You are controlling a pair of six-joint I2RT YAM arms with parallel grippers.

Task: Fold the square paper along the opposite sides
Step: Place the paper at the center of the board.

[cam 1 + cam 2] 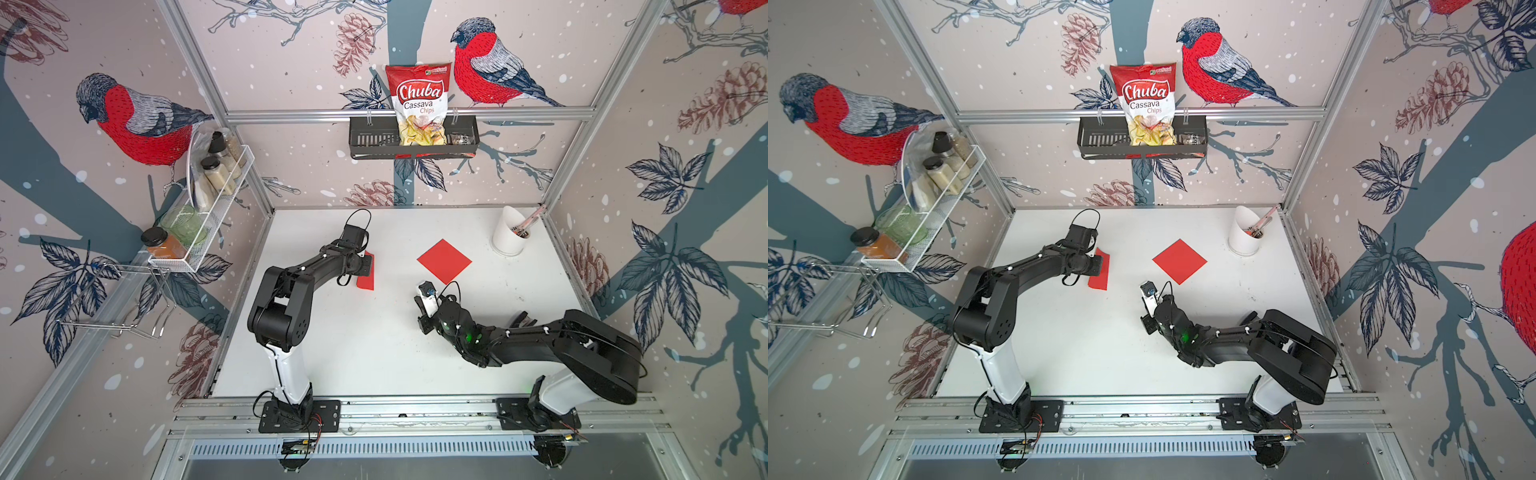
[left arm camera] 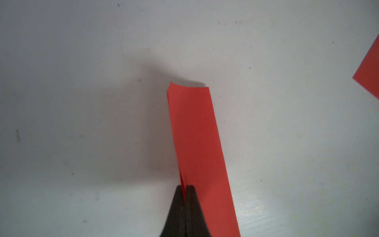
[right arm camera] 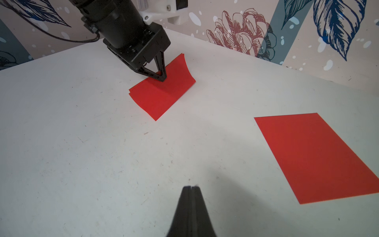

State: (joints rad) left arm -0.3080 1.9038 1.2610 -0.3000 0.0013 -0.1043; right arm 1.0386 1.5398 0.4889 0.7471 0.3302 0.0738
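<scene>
Right jaws nearest, on the right arm (image 1: pixel 532 336): clenched on nothing, over bare table (image 1: pixel 353 357), short of both papers. Further in, left jaws, on the left arm (image 1: pixel 299 270): clamped on the folded sheet (image 3: pixel 162 96), pinching both layers midway along one long side; wrist view shows a red sliver between the tips. Sheet sits left of table centre, already doubled into a rectangle, side to side, not corner to corner. Its near end lies on the table, its far end curls up off it. Layers slightly offset at one corner, so alignment is close, not perfect. My read: fold is made, crease not yet pressed flat; left to do is run the crease down, then let go. A bit further in and to the right, well apart from the folded one, a flat square (image 1: pixel 444 261) lies on the table turned like a diamond, unfolded, nothing touching it; can't tell if it's next in line or spare. Far right corner: white cup (image 1: pixel 508 232). Back wall: chips bag (image 1: pixel 419 104) in a rack (image 1: pixel 374 141), irrelevant.
</scene>
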